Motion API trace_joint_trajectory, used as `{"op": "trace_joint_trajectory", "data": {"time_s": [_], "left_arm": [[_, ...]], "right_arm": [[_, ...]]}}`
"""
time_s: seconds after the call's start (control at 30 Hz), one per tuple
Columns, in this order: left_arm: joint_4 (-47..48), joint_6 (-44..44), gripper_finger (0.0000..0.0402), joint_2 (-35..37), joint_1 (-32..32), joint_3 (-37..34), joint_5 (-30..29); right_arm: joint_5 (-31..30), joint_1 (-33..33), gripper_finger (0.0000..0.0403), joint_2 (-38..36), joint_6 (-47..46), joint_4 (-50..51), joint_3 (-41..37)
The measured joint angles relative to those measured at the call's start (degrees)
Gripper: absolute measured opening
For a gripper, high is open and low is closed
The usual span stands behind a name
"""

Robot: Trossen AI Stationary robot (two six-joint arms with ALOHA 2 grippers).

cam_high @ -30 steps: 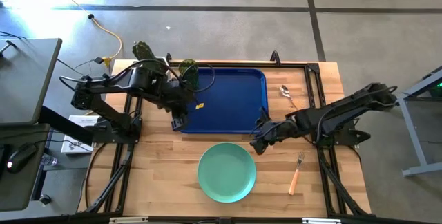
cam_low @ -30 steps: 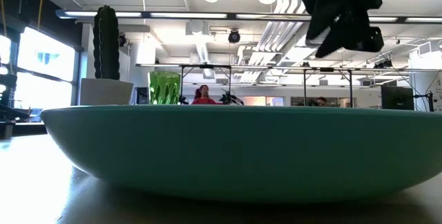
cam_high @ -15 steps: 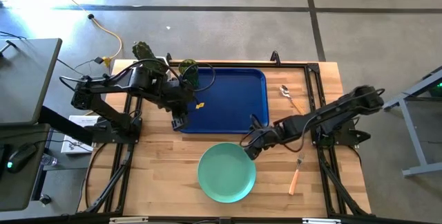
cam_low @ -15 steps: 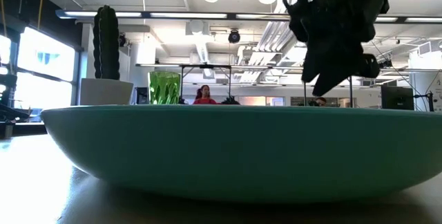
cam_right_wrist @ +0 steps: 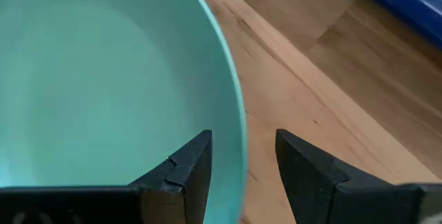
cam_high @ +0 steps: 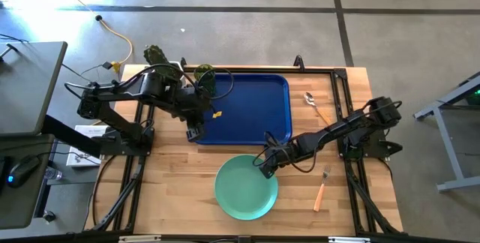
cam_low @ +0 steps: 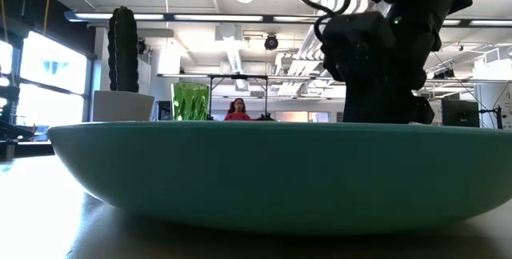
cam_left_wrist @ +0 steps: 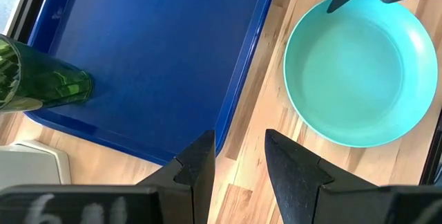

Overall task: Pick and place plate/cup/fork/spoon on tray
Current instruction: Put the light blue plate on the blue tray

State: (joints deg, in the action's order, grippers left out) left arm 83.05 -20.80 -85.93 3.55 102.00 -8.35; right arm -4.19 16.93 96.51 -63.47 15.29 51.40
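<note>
The mint-green plate (cam_high: 246,188) lies on the table's near middle, just in front of the dark blue tray (cam_high: 247,108). My right gripper (cam_high: 265,170) is open at the plate's far right rim (cam_right_wrist: 237,131). One finger stands over the plate's inside and one outside, and no touch shows. The green cup (cam_high: 204,79) stands upright in the tray's far left corner. My left gripper (cam_left_wrist: 240,163) is open and empty above the tray's near left corner. The spoon (cam_high: 313,105) and the fork (cam_high: 322,187) lie on the table right of the tray.
A white pot with a cactus (cam_high: 155,54) stands at the table's far left corner, beside the cup. Bare wood shows between the plate and the fork and left of the plate. In the low view the plate (cam_low: 272,171) fills the foreground.
My right gripper has gone toward the table's left and near edges and down, from beside the tray's near right corner to the plate's far right rim. Its fingers now stand on either side of the rim. The plate has kept still.
</note>
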Motion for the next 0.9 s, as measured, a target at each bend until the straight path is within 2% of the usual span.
{"op": "trace_joint_trajectory", "data": {"time_s": [0.27, 0.57, 0.9], "left_arm": [[0.02, 0.00, 0.0115, 0.00, 0.00, 0.00, -0.01], [0.02, 0.77, 0.0115, 0.00, 0.00, 0.00, -0.01], [0.01, 1.03, 0.0115, 0.00, 0.00, 0.00, 0.00]], "right_arm": [[0.16, 0.00, 0.0114, 1.63, -0.80, -0.46, -0.02], [0.24, 0.00, 0.0008, 1.63, -1.06, -0.49, -0.02], [0.03, 0.00, 0.0002, 1.63, -2.27, -0.28, -0.02]]}}
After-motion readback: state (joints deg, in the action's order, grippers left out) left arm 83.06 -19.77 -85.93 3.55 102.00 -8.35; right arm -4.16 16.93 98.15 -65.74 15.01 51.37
